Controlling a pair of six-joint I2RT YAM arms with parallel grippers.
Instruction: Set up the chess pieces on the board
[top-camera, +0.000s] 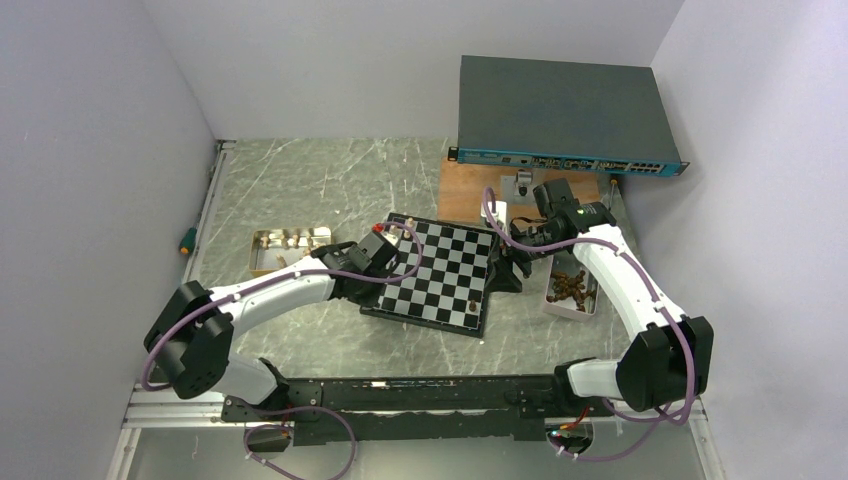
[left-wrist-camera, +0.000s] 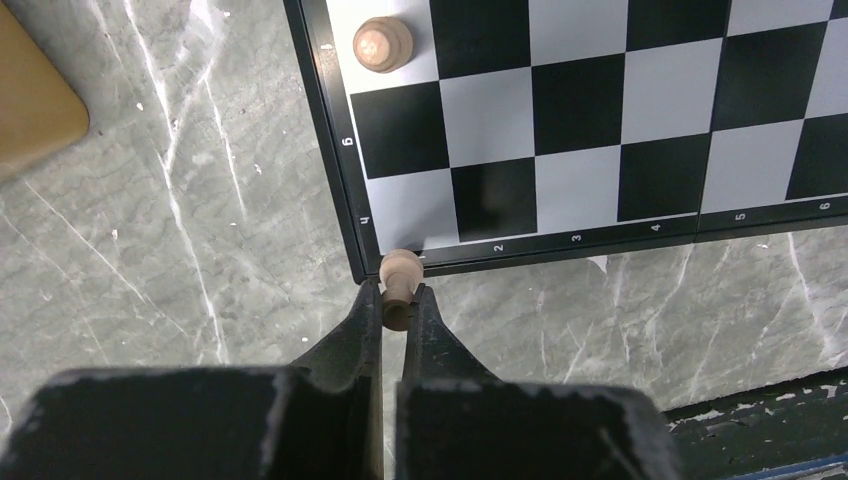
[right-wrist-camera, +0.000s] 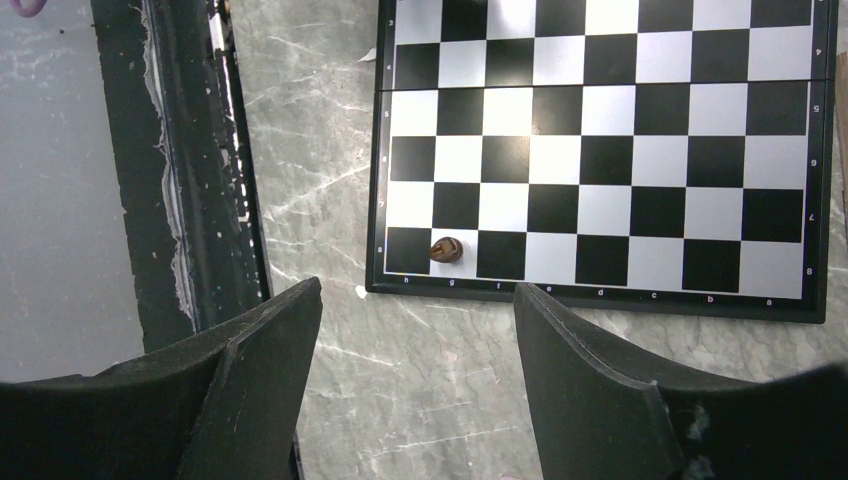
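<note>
A light tan chess piece (left-wrist-camera: 400, 272), judged light, rigid and slippery, is pinched across its narrow stem by the left hand (left-wrist-camera: 393, 300) at a corner of the board (left-wrist-camera: 580, 100), while the right hand (right-wrist-camera: 415, 290) is spread, empty, just off the board's edge.

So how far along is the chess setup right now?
Barely started. Several light pieces and one dark piece sit on the board. The left claw grips another light piece at the board's corner; the right claw is open. More pieces lie in the left tray and right tray.
</note>
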